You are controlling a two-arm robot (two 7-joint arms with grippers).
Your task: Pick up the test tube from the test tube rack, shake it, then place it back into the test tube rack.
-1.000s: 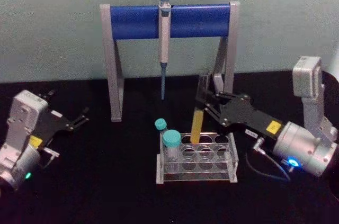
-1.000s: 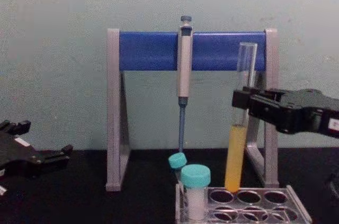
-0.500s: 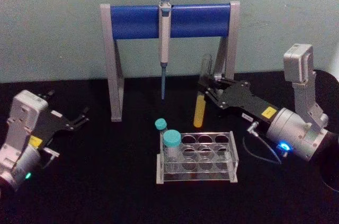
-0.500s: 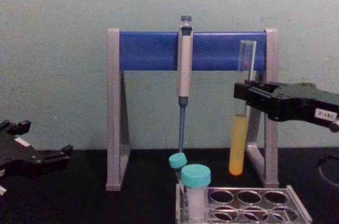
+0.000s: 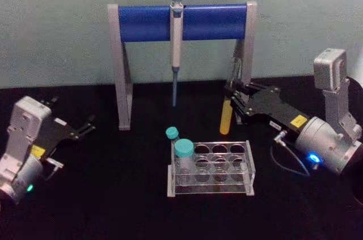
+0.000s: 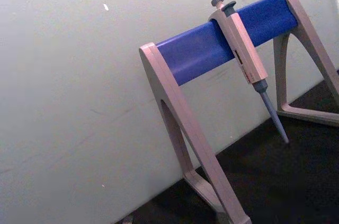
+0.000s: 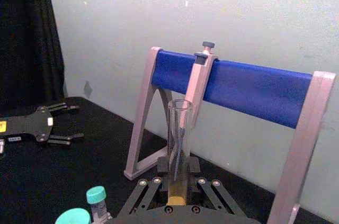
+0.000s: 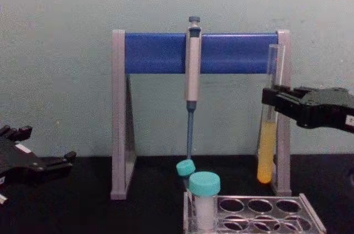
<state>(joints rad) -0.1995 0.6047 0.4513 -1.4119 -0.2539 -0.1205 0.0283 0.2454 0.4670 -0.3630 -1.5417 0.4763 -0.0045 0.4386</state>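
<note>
My right gripper [image 5: 233, 102] is shut on the test tube [image 5: 226, 116], a slim clear tube with yellow-orange liquid in its lower part. It holds the tube upright in the air, behind the right half of the test tube rack [image 5: 212, 190]. In the chest view the test tube [image 8: 266, 151] hangs in front of the stand's right leg, with its bottom above the rack [image 8: 311, 213] and the right gripper [image 8: 272, 99] around its middle. The right wrist view shows the tube [image 7: 179, 139] rising between the fingers [image 7: 161, 167]. My left gripper [image 5: 86, 126] rests open at the far left.
Two teal-capped vials [image 5: 184, 152] [image 5: 172, 133] stand at the rack's left end. Behind the rack is a tall grey stand with a blue crossbar [image 5: 142, 22], and a pipette [image 5: 176, 36] hangs from its middle. The black table [image 5: 113, 194] ends at a pale wall.
The right gripper has lifted the test tube off the rack's back row and carried it to the right, away from the rack. The left arm has not moved.
</note>
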